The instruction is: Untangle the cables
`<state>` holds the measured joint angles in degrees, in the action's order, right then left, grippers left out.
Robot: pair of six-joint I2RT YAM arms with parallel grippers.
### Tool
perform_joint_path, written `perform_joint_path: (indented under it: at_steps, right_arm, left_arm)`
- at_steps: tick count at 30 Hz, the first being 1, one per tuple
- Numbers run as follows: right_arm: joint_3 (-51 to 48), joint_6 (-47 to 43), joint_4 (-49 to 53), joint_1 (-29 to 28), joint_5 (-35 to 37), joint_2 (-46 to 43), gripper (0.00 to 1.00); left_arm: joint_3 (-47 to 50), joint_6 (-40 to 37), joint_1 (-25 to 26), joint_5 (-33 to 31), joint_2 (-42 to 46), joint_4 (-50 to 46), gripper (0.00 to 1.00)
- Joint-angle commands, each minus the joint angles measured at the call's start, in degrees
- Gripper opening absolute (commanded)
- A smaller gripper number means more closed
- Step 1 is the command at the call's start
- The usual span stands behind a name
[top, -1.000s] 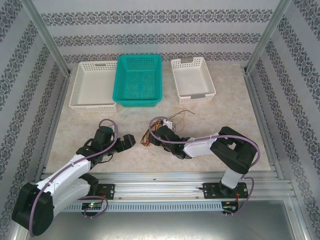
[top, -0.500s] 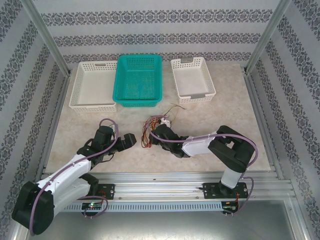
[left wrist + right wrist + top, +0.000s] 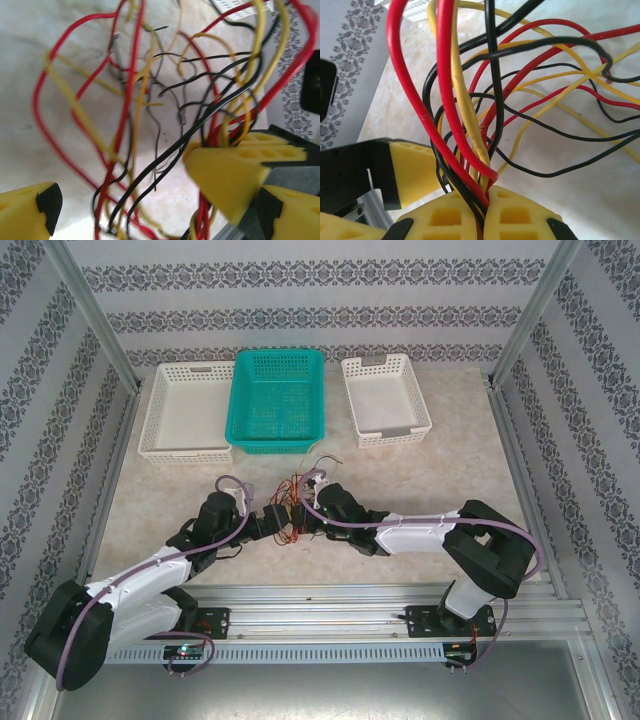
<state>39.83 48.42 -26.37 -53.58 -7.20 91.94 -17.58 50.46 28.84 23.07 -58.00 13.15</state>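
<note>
First, front rail [image 3: 320, 602]: aluminium, near edge, both arm bases bolted on it.
left arm [image 3: 140, 580]: white and black, stretched forward and rightward toward mid-table.
right arm [image 3: 420, 533]: stretched leftward, wrist near mid-table.
left gripper [image 3: 155, 210]: released, yellow fingers [image 3: 25, 210] spread wide apart; wire loops hung in the gap between them; could not tell whether any strand touched a finger.
right gripper [image 3: 482, 215]: clenched, grasping the cables [image 3: 443, 75]; two yellow pads [image 3: 520, 202] pressed together with a bunch of strands pinched between.
gripper relation: tips pointed at each other, just beside one another in the top view; one left finger [image 3: 412, 170] sat just beside the pinched bunch in the right wrist view.
cables [image 3: 293, 502]: thin red, yellow and black wires, one tangled clump at mid-table between the two gripper tips, in front of the teal basket [image 3: 276, 445]; strands fanned out from the pinch point, crossing many times in open loops; a few loose ends trailed toward the far side.
table [image 3: 450, 475]: pale marbled top under the clump.
teal basket: far centre, upright, perforated walls.
left white basket [image 3: 185, 453]: right against the teal one's left side.
right white basket [image 3: 395, 435]: to the teal one's right, apart from it.
back wall [image 3: 320, 315]: striped patterned paper.
</note>
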Motion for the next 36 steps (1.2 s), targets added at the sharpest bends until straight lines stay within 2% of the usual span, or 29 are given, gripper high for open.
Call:
perform_joint_path:
  at_steps: [1,4,10,21,25,29,35,36]
  right_arm:
    - [-0.2,-0.1,-2.3,0.8,-4.5,-2.0,0.0]
    - [-0.8,0.2,-2.9,0.9,-4.9,-3.6,0.0]
    - [-2.2,0.1,-3.1,1.1,-5.1,-7.6,0.0]
    - [-2.3,0.6,-4.1,0.8,-9.0,-9.0,0.0]
    - [-2.7,0.8,-4.1,0.7,-9.4,-9.1,0.0]
    - [-3.4,0.5,-3.1,0.7,-8.9,-10.1,0.0]
    - [-6.1,-0.2,-0.4,1.6,-4.9,-15.0,0.0]
    - [-6.8,-0.1,0.1,1.8,-4.1,-16.1,0.0]
  left_arm:
    - [0.0,1.2,1.0,-0.6,-0.3,4.9,1.0]
    - [1.6,2.1,1.1,-1.1,-0.5,6.0,1.0]
    - [5.3,4.4,1.0,-2.7,-0.5,9.6,0.93]
    - [5.2,8.3,1.1,-5.8,-4.0,16.4,0.85]
    - [5.3,9.1,1.1,-6.3,-5.2,18.5,0.69]
    - [5.3,9.1,1.1,-6.3,-5.8,19.0,0.45]
    - [5.7,8.8,1.1,-7.1,-5.9,17.6,0.01]
    - [5.8,8.7,1.0,-7.2,-5.9,17.4,0.0]
